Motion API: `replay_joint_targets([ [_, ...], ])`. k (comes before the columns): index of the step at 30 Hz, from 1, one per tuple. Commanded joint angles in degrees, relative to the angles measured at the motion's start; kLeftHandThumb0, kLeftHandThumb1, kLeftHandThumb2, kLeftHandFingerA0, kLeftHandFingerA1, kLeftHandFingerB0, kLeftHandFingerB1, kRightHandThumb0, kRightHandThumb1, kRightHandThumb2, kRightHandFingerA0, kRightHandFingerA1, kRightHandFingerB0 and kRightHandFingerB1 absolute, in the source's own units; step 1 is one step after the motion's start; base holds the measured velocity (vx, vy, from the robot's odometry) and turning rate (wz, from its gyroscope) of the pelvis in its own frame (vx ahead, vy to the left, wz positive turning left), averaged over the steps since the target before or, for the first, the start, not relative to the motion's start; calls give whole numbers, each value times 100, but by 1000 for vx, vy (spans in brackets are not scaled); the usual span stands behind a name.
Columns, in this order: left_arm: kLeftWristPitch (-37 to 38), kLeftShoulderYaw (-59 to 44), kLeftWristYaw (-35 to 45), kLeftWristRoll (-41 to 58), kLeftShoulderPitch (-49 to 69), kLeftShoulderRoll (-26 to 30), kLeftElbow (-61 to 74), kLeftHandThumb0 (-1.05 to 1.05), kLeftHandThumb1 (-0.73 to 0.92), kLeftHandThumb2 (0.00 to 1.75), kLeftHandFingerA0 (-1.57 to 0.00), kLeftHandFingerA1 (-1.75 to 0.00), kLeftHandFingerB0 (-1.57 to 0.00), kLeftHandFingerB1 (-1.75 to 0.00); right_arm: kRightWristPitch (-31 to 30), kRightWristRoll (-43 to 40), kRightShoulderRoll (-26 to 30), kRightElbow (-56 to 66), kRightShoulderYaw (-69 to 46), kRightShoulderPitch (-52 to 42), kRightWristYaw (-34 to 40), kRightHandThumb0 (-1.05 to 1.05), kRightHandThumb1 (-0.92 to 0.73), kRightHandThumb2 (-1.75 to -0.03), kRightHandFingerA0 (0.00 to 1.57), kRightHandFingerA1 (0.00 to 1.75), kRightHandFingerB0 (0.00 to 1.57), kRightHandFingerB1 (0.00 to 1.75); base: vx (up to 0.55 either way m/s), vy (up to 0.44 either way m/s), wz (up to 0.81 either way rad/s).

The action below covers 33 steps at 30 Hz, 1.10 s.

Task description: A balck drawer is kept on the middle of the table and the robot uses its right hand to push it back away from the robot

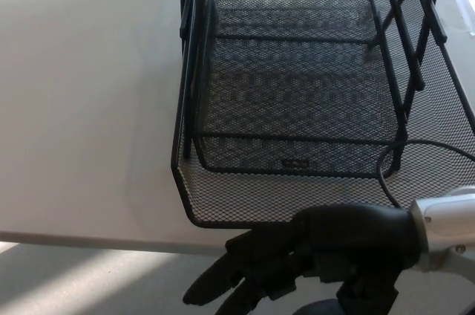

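White table (pixel 82 107) fills the left; black mesh drawer (pixel 297 92) upper right, light, stiff. Right hand (pixel 282 263), bottom centre, fingers spread, empty, at its front rim, best pushed there.

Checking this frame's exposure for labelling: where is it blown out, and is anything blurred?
Head view: sunlight washes out the white table's top-left corner; a bright patch lies below its near edge. The black wire-mesh drawer reads sharp; the right hand's dark fingers look slightly soft.
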<state>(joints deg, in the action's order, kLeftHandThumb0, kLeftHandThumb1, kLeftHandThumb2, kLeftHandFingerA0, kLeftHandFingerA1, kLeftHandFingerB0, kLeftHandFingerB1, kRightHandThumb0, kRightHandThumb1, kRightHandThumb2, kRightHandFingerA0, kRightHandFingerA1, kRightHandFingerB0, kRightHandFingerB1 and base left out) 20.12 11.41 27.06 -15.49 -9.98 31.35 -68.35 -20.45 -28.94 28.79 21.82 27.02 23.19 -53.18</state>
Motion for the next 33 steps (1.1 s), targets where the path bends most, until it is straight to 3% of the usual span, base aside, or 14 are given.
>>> replay_joint_targets([
  [1,-23,-23,11,7,19,12,9,-59,76,63,-26,-32,-21,-28,-249,190,-86,-279,-56,289,-105,-66,-82,-64,28,34,21,30,0,0,0],
  [10,-85,-7,-23,-21,12,-2,9,-60,75,62,-29,-32,-23,-29,-563,171,-274,-758,-196,654,-197,-62,-81,-64,27,33,20,30,0,0,0],
  [11,-53,13,-43,-45,25,12,40,-60,75,62,-31,-33,-23,-29,-665,135,-314,-877,-227,707,-212,-66,-65,-89,21,44,16,42,0,0,0],
  [15,-94,-4,-45,-23,36,10,46,-60,75,62,-29,-32,-23,-28,-635,150,-458,-1274,-279,803,-338,-67,-65,-90,21,44,15,42,0,0,0],
  [17,-51,-35,-39,12,49,3,24,-60,74,62,-29,-32,-24,-29,-607,184,-509,-1386,-303,829,-387,-67,-65,-89,21,44,16,42,0,0,0],
  [18,-49,-30,-49,2,48,4,24,-60,74,62,-30,-32,-24,-29,-649,190,-534,-1451,-317,852,-391,-62,-78,-63,29,32,22,30,0,0,0],
  [21,-62,-30,-43,-3,49,5,34,-60,74,62,-30,-32,-24,-29,-796,226,-577,-1628,-336,940,-380,-62,-78,-62,29,32,21,30,0,0,0],
  [22,-64,-19,-53,-15,51,5,46,-60,75,62,-30,-32,-24,-29,-798,265,-589,-1706,-337,971,-381,-68,-64,-89,21,44,16,42,0,0,0],
  [24,-32,23,-102,-68,62,15,80,-60,75,62,-31,-32,-24,-29,-697,407,-630,-1932,-328,1026,-373,-69,-64,-89,22,44,17,42,0,0,0],
  [25,-19,30,-112,-77,66,18,90,-60,75,62,-31,-32,-24,-29,-674,453,-645,-2005,-324,1046,-366,-69,-64,-89,22,44,17,42,0,0,0],
  [26,-45,10,-90,-47,60,12,75,-61,74,62,-31,-32,-24,-29,-705,489,-684,-2276,-329,1124,-386,-65,-77,-62,28,33,21,30,0,0,0],
  [33,-70,-26,-66,-3,48,1,33,-60,74,62,-30,-32,-24,-29,-752,597,-807,-2810,-407,1280,-400,-60,-78,-63,25,33,19,30,0,0,0],
])
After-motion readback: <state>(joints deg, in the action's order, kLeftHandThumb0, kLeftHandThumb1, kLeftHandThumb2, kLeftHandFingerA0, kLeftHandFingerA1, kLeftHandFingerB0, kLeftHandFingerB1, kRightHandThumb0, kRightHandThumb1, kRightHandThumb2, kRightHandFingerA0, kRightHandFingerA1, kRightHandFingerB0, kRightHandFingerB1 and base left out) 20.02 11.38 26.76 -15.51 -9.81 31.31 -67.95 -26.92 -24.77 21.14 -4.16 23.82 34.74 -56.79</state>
